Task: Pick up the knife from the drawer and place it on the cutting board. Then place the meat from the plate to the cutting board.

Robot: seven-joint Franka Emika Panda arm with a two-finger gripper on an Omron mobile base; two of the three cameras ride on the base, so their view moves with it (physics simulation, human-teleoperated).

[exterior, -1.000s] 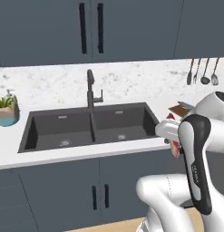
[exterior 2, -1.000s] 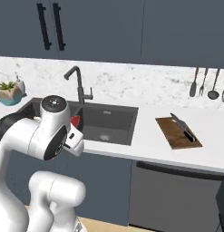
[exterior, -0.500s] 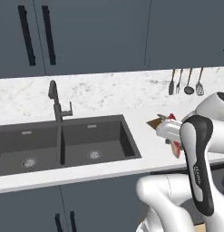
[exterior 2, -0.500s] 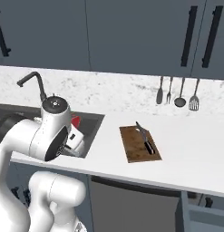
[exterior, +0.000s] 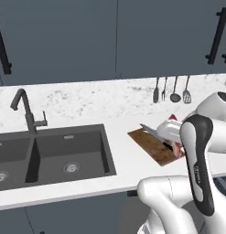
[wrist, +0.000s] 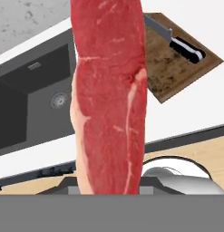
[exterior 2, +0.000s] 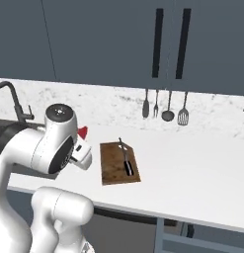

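My gripper (exterior 2: 82,142) is shut on the meat (wrist: 109,99), a long red raw steak strip with pale streaks that hangs down the middle of the hand view and hides the fingertips. Its red tip (exterior 2: 83,132) sticks up above the hand, left of the cutting board (exterior 2: 113,168). The brown wooden board (exterior: 148,145) lies on the white counter with the knife (exterior 2: 125,158) on it, black handle toward the front edge. In the hand view the board (wrist: 163,68) and knife (wrist: 179,43) sit at the upper right, apart from the meat. The drawer is open below the counter, and the plate is out of view.
A dark double sink (exterior: 50,155) with a black faucet (exterior: 27,114) lies to the left of the board. Several utensils (exterior 2: 163,106) hang on the marble backsplash. Dark upper cabinets (exterior 2: 118,39) hang above. White counter (exterior 2: 192,168) stretches to the right.
The whole scene has slid left in both base views, so the camera moved right along the counter. The board now lies just beside the arm. The meat stays in the gripper.
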